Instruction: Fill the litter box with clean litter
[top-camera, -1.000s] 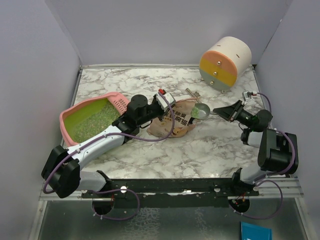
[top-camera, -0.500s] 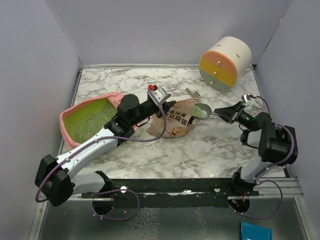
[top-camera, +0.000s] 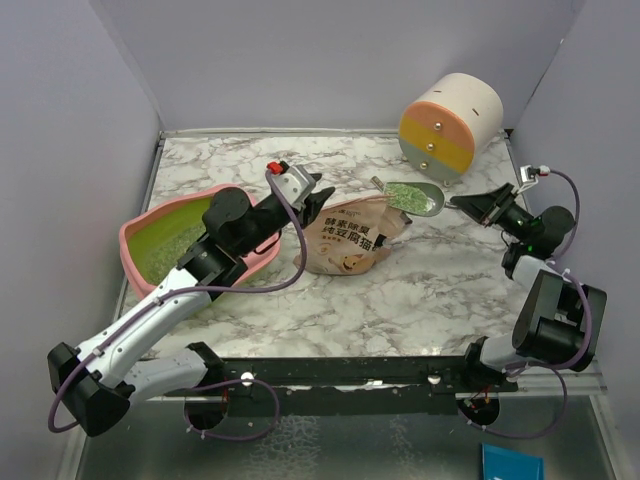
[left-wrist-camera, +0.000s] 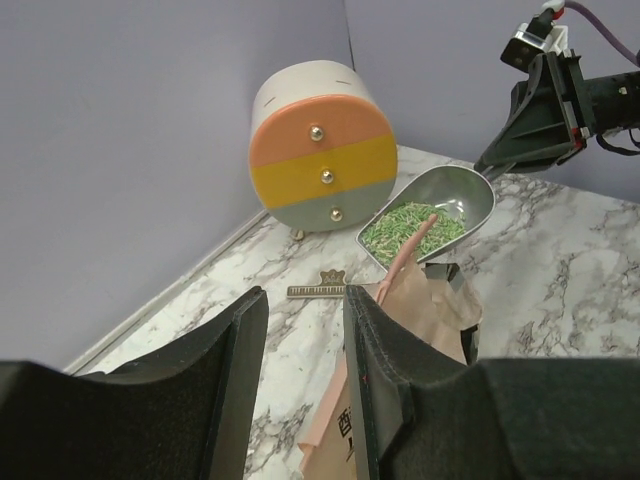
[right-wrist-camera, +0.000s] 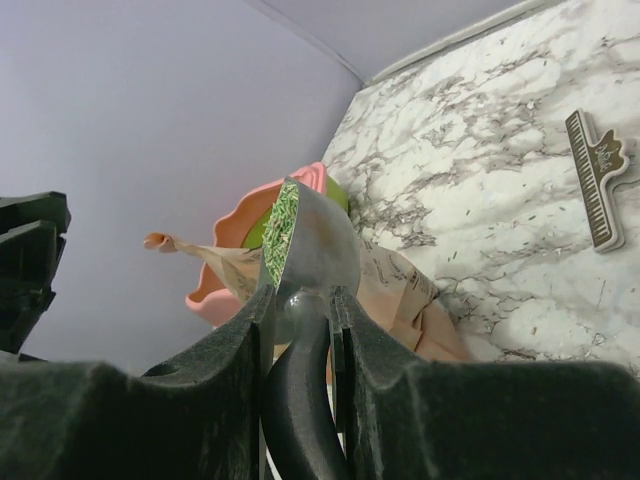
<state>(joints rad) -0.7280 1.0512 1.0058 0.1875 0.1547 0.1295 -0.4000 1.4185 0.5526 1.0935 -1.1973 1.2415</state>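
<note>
Stands spread and empty at the left gripper, raised off the tan pouch that was pinched a second ago and now lies slumped mid-table. Clamps the handle of the grey scoop in the right gripper, drawn back out of the pouch mouth with a heap of clean litter and hanging near the drawer unit. Leaves, by the look of it, a carry across to the litter box at the left, already partly filled.

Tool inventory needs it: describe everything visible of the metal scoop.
The scoop is shiny grey metal, a rounded bowl on a dark handle. The bowl holds green litter. The right end effector clamps the handle, holding it roughly level by the open mouth of the tan pouch, near the drawer unit.
</note>
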